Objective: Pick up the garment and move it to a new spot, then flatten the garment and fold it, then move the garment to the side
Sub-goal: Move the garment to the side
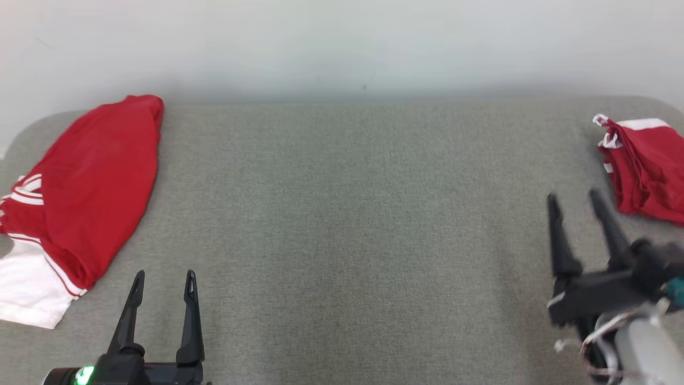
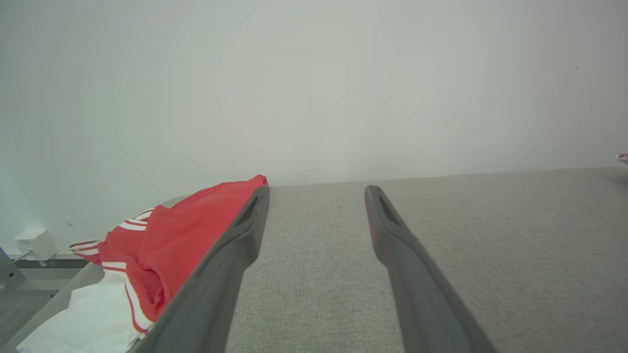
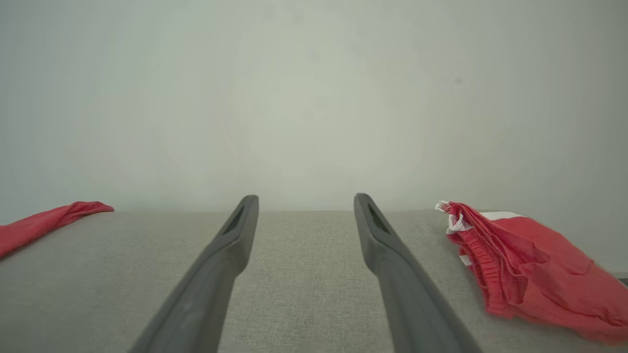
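A red garment with white trim (image 1: 646, 166) (image 3: 530, 267) lies bunched at the table's far right edge; the right wrist view has it to the right of the fingers. My right gripper (image 1: 576, 200) hovers open just left of it, nothing between its fingers (image 3: 306, 201). A second red and white garment (image 1: 85, 187) lies loose at the far left, and it lies left of the fingers in the left wrist view (image 2: 162, 245). My left gripper (image 1: 163, 278) stands open near the front edge, right of that garment, holding nothing (image 2: 316, 191).
The grey fabric-covered table (image 1: 352, 214) stretches between the two garments. A pale wall runs behind its back edge. A small white box (image 2: 35, 242) sits beyond the table's left end.
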{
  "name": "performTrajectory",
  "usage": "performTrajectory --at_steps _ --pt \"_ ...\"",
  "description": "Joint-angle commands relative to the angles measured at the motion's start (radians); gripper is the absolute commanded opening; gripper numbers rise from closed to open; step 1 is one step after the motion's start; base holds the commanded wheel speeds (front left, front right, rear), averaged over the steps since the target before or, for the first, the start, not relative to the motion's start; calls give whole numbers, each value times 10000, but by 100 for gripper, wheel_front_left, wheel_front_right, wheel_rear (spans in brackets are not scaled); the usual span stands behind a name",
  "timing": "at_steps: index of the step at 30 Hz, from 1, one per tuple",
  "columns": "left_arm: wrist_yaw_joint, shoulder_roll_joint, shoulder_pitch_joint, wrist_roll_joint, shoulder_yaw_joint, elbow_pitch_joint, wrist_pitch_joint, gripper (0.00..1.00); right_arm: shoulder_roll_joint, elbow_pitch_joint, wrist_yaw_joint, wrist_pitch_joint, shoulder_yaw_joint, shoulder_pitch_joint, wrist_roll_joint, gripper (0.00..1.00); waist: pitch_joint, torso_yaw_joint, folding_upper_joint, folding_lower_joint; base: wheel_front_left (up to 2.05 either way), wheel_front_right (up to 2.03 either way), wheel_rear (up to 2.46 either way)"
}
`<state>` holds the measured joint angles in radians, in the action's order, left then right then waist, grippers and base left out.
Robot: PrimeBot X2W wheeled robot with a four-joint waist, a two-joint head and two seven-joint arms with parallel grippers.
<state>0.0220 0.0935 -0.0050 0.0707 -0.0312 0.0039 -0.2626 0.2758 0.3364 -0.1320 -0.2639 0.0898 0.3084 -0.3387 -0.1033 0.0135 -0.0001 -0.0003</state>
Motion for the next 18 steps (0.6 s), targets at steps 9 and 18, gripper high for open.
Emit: performTrajectory --at_steps 9,18 --pt "96 -136 177 168 113 437 -33 100 -1089 -1234 22 -4 -311 -2138 623 100 490 92 1 3 0 0 0" --pt "205 -180 519 91 227 831 -33 100 -1608 -1784 24 -4 -378 -3344 913 100 931 50 1 3 0 0 0"
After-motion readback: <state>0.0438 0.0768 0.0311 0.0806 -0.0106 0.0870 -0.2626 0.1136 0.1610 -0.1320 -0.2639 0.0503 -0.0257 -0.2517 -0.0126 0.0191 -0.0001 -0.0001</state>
